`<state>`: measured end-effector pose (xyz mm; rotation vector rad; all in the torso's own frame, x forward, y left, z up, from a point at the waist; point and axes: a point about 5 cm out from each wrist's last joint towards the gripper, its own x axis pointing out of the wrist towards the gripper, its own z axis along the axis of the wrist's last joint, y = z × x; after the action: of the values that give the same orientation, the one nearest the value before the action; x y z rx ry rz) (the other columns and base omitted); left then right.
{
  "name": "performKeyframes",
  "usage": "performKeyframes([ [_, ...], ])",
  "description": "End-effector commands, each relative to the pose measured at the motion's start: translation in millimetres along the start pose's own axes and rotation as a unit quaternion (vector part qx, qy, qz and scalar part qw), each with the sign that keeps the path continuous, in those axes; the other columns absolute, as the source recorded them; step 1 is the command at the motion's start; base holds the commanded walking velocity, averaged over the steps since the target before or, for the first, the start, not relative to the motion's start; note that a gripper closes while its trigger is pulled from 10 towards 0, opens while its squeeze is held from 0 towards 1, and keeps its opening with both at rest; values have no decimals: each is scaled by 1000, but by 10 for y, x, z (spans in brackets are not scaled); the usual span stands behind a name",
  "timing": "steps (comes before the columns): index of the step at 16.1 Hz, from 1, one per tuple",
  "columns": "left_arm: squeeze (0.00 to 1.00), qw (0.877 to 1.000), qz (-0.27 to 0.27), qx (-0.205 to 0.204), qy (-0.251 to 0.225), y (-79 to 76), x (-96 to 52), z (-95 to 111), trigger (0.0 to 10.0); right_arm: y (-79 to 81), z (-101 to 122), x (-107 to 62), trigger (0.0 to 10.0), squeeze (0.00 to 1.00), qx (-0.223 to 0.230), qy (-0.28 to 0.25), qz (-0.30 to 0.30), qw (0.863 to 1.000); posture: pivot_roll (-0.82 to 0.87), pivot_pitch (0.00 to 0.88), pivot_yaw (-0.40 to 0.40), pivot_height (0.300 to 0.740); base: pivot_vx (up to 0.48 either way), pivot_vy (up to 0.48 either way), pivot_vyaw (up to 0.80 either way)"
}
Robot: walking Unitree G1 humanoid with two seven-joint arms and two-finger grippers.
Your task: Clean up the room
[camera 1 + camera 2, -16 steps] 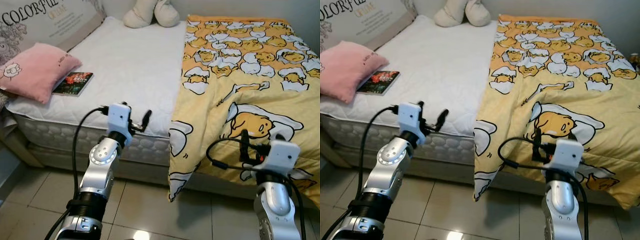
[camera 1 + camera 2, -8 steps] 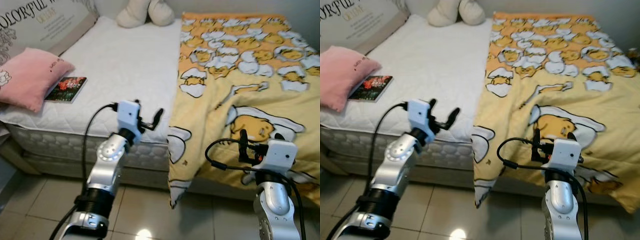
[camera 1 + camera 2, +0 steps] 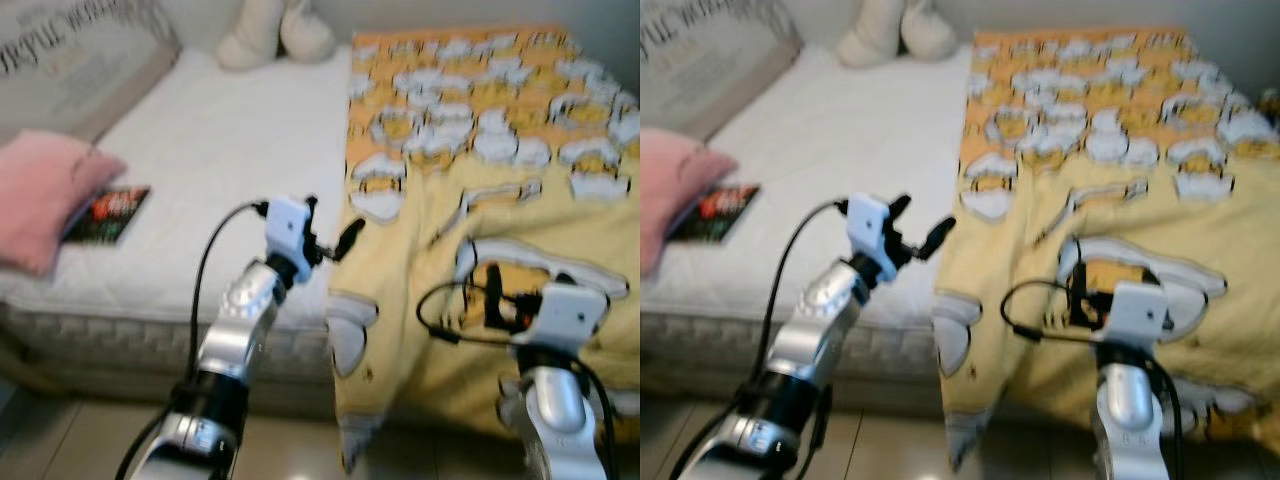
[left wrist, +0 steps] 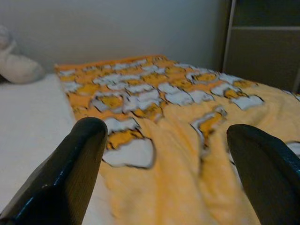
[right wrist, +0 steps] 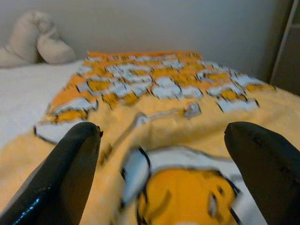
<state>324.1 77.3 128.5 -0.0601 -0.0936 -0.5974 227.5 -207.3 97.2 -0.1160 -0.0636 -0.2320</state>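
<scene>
Bedside, both arms raised toward the yellow blanket [image 3: 500, 150], which covers the half of the bed [image 3: 230, 130] away from the pink pillow [image 3: 40, 195] and hangs over the bed's near edge. The left gripper [image 3: 335, 240] hovers at the blanket's inner edge with fingers [image 4: 70, 173] spread apart; the right gripper [image 3: 492, 292] is low over the blanket's draped part, its fingers [image 5: 65, 168] likewise apart, holding nothing. Likely risk: the head views are blurred, so a closing grip could miss the hem or pinch mattress cover instead; a one-sided pull would skew the blanket. The head views show a book [image 3: 110, 213] beside the pillow and plush toy [image 3: 275, 35] beyond; the left wrist view adds a dark cabinet [image 4: 262, 37] past the blanket.
</scene>
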Motion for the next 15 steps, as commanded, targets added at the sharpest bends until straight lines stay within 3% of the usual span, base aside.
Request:
performKeyframes([
  [1,0,1000,9,9,8,96,-73,-27,10000,96,16,-6,10000,0,3,-3,14,1000,-87,7,100,739,480,0,0],
  [5,0,999,11,25,31,92,-69,-91,10000,124,-24,-12,10000,0,4,11,24,1000,-85,5,103,739,76,0,-758],
  [9,0,998,39,23,38,232,-55,-91,10000,95,-67,-33,10000,0,-12,19,19,1000,-82,10,102,739,0,0,0],
  [11,0,998,42,34,36,331,-78,-19,10000,-30,-149,79,10000,0,-24,35,2,999,-47,65,126,739,0,0,0],
  [14,0,997,-30,56,45,205,-202,4,10000,-197,-174,331,10000,0,-27,41,-42,998,30,126,136,739,0,0,0],
  [15,0,997,-33,50,46,191,-195,15,10000,-170,-90,253,10000,0,-17,26,-43,999,30,128,132,739,0,0,0],
])
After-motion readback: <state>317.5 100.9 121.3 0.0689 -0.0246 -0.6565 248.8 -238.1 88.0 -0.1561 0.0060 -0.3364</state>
